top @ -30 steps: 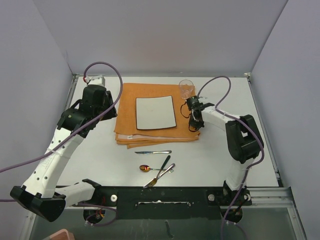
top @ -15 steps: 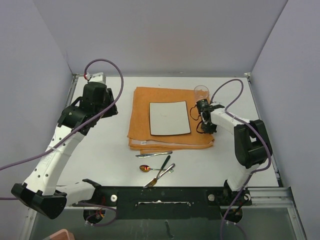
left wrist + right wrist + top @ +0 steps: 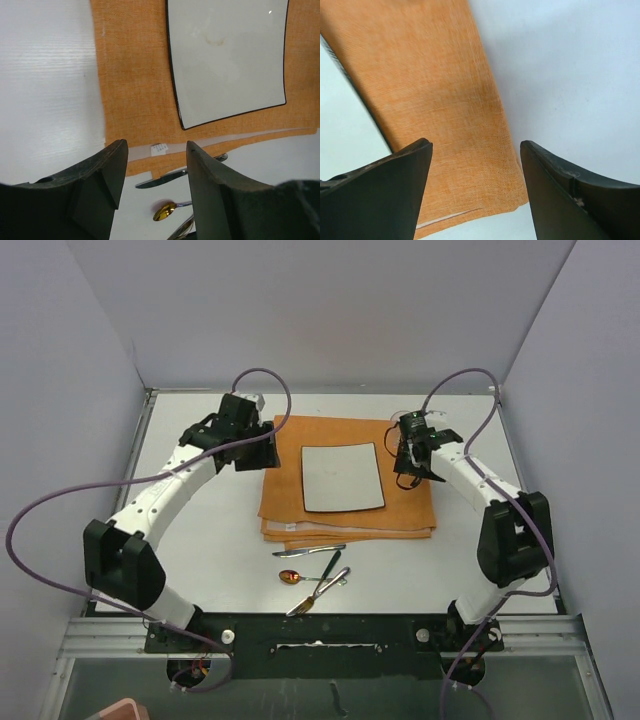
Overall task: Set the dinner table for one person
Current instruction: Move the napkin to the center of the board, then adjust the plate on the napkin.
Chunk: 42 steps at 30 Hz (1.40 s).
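The dinner table [image 3: 230, 560] is a white-grey top. On it lies a folded orange cloth [image 3: 410, 515] with a square white plate [image 3: 343, 477] on top. My left gripper [image 3: 262, 452] hovers over the cloth's left edge, open and empty. In the left wrist view, the left gripper [image 3: 156, 150] frames the cloth [image 3: 135, 75], the plate [image 3: 227, 60], a knife [image 3: 170, 177] and a gold-bowled spoon [image 3: 165, 211]. My right gripper [image 3: 410, 462] hangs over the cloth's right part. In the right wrist view, the right gripper [image 3: 476, 147] stands open above the cloth [image 3: 430, 90], holding nothing.
A knife [image 3: 308, 551], a spoon [image 3: 303, 575] and a fork [image 3: 320, 592] lie close together near the front, below the cloth. A clear glass [image 3: 398, 420] stands at the cloth's far right corner, mostly hidden behind my right wrist. Walls enclose the table on three sides.
The cloth, plate and glass slid to the right. My right gripper opened and let go of the cloth. My left arm swung in to the cloth's left edge and its jaws widened.
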Tool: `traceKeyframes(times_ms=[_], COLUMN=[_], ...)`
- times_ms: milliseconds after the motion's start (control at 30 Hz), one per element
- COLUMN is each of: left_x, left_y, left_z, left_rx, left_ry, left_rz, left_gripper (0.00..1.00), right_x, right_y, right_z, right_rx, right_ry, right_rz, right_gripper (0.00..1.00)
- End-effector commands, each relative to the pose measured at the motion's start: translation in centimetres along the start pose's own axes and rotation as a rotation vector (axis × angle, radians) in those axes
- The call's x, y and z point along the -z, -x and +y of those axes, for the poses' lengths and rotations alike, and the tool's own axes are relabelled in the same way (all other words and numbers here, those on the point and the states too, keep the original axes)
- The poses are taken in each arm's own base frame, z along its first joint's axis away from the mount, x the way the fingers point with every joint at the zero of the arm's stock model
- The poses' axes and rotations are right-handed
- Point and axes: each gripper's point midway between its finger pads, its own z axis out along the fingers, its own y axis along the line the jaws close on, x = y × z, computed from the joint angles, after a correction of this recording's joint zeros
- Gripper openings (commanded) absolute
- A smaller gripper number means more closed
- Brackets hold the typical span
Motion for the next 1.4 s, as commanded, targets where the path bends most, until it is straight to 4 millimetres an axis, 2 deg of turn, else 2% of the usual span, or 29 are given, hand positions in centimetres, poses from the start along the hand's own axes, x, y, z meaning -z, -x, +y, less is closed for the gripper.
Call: traceKeyframes(times_ms=[0, 167, 200, 233, 300, 367, 467, 567, 733, 867, 1233, 1367], left_x=[-3.5, -9.0, -10.1, -11.3, -13.6, -15.8, -18.9, -20.4, -21.7, -21.9, -22.0, -20.9], left_y=[3.0, 4.6, 5.2, 5.6, 6.3, 6.8, 6.9, 7.6, 7.5, 6.7, 4.4, 5.1], left_z=[-3.6, -4.8, -5.3, -5.7, -6.0, -5.9, -5.0, -4.1, -1.8, -1.0, -2.6, -4.2], left_rx=[0.015, 0.027, 0.026, 0.024, 0.028, 0.027, 0.028, 0.016, 0.033, 0.052, 0.083, 0.09], left_ry=[-0.168, -0.207, -0.227, -0.244, -0.261, -0.249, -0.214, -0.181, -0.122, -0.111, -0.203, -0.261], left_rz=[-0.043, -0.009, -0.008, -0.002, 0.015, 0.034, 0.066, 0.059, 0.077, 0.089, 0.109, 0.082], left_gripper=[0.49, 0.49, 0.49, 0.48, 0.46, 0.42, 0.4, 0.41, 0.41, 0.41, 0.42, 0.42], right_x=[5.3, 7.0, 7.3, 7.6, 7.5, 7.1, 6.5, 5.5, 4.5, 4.0, 4.1, 3.8], right_y=[4.7, 3.7, 3.4, 3.0, 2.2, 1.6, 0.9, 0.1, -0.5, -0.8, -2.6, -3.6], right_z=[0.8, 5.4, 6.3, 7.3, 8.2, 8.9, 9.4, 9.5, 9.0, 8.3, 6.6, 6.1], right_rx=[-0.06, -0.069, -0.054, -0.034, -0.007, 0.015, 0.057, 0.063, 0.053, 0.037, 0.003, 0.011], right_ry=[0.131, 0.416, 0.474, 0.53, 0.577, 0.616, 0.622, 0.598, 0.548, 0.512, 0.469, 0.452], right_rz=[-0.157, -0.124, -0.127, -0.125, -0.126, -0.113, -0.082, -0.049, -0.03, -0.023, -0.001, 0.02], right_gripper=[0.71, 0.67, 0.65, 0.58, 0.5, 0.5, 0.57, 0.6, 0.6, 0.61, 0.61, 0.61])
